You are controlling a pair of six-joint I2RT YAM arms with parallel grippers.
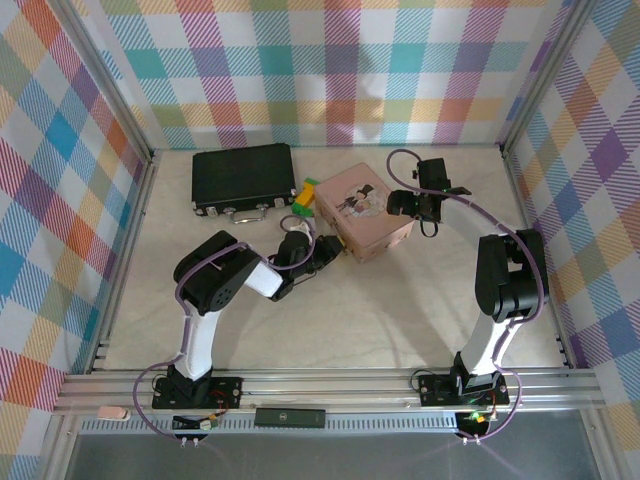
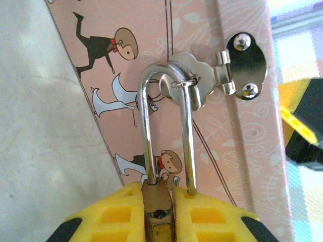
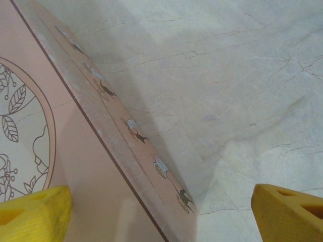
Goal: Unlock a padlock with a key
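Leftmost, a black case (image 1: 243, 178) lies at the far side of the table (image 1: 400, 310), with coloured blocks (image 1: 305, 195) just beside it. Next, the left gripper (image 2: 159, 224) pinches the brass padlock (image 2: 157, 199) by its body, with the shackle (image 2: 146, 126) threaded through the hasp (image 2: 202, 75) of the pink tin box (image 1: 362, 210). At the box's right edge, the right gripper (image 3: 161, 212) hangs spread wide, one pad (image 3: 30, 214) seemingly over the lid.

A black case (image 1: 243, 178) lies beside coloured blocks (image 1: 305, 196) and a pink tin (image 1: 355, 208).
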